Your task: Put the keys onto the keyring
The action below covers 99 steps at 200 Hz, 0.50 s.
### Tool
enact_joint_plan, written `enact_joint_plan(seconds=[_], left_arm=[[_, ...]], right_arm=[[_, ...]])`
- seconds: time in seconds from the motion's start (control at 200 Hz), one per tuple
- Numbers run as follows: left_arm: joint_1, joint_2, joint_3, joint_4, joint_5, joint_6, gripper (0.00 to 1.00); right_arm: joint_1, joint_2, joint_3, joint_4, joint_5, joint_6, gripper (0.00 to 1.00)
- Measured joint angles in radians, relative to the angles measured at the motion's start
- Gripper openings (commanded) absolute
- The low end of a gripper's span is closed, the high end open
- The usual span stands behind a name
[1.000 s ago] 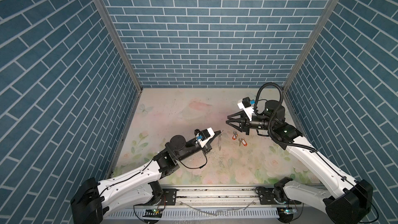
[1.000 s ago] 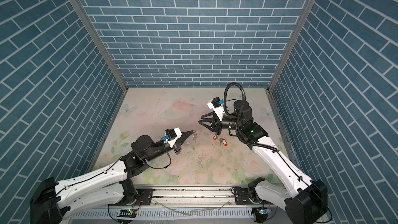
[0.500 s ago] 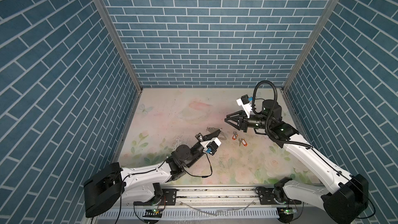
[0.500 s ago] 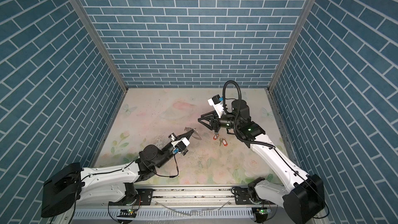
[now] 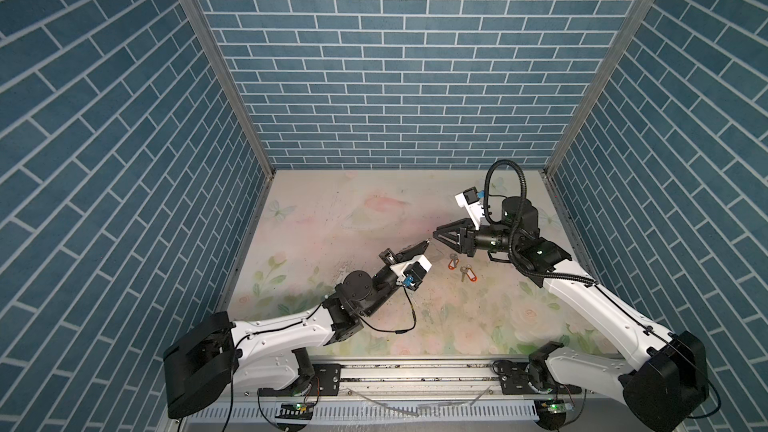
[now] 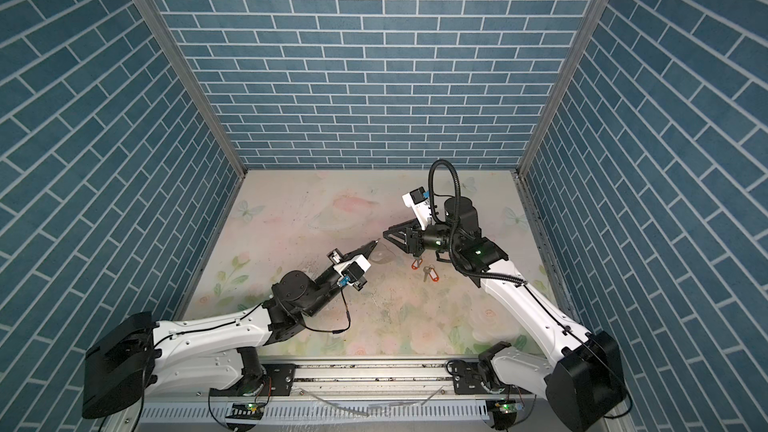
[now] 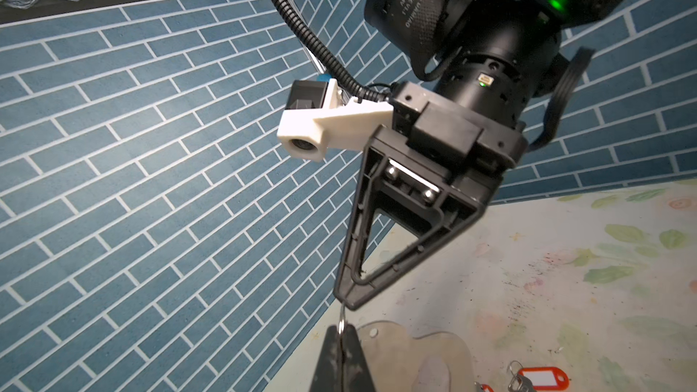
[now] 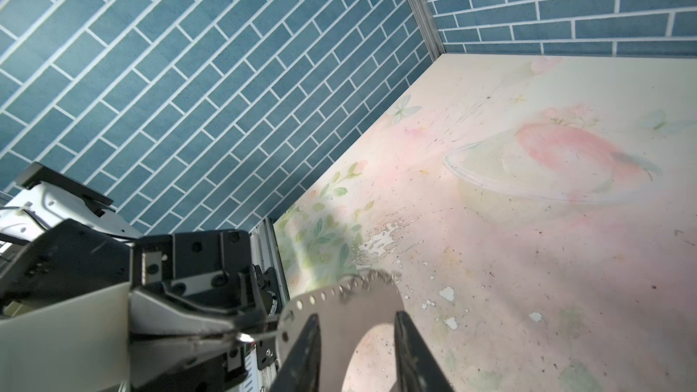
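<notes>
Left arm [image 5: 291, 330] folded low, left gripper [image 5: 427, 243] swung up to right gripper [image 5: 434, 238], tips nearly meeting. Flat grey hole-edged keyring [image 8: 350, 303], earlier dangling under left jaws, still hangs from them, near right jaws.

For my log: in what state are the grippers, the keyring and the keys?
left gripper: shut on a small silver ring of the flat grey keyring.
right gripper: open, near the keyring.
keyring: lifted, hanging from that ring.
silver keys with orange-red tags: loose on the table.
</notes>
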Motion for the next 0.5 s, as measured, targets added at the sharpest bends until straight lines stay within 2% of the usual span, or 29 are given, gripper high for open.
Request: enact_joint_plan(seconds=[0.085,0.24,0.34,0.495], left_arm=[[0.019,-0.026,0.000,-0.039,0.027,-0.047,0.00],[0.129,-0.066,0.050,-0.188,0.122,-0.201,0.00],[0.166,-0.082,0.100,-0.272,0.174,-0.284,0.00],[0.245,-0.089,0.149,-0.359,0.320,-0.434,0.00]], right_arm=[[0.000,0.000,-0.002,0.001,0.001,-0.024,0.29],[0.000,0.000,-0.002,0.002,0.013,-0.060,0.28],[0.000,-0.001,-0.002,0.002,0.029,-0.076,0.28],[0.000,-0.001,-0.002,0.000,0.048,-0.094,0.26]])
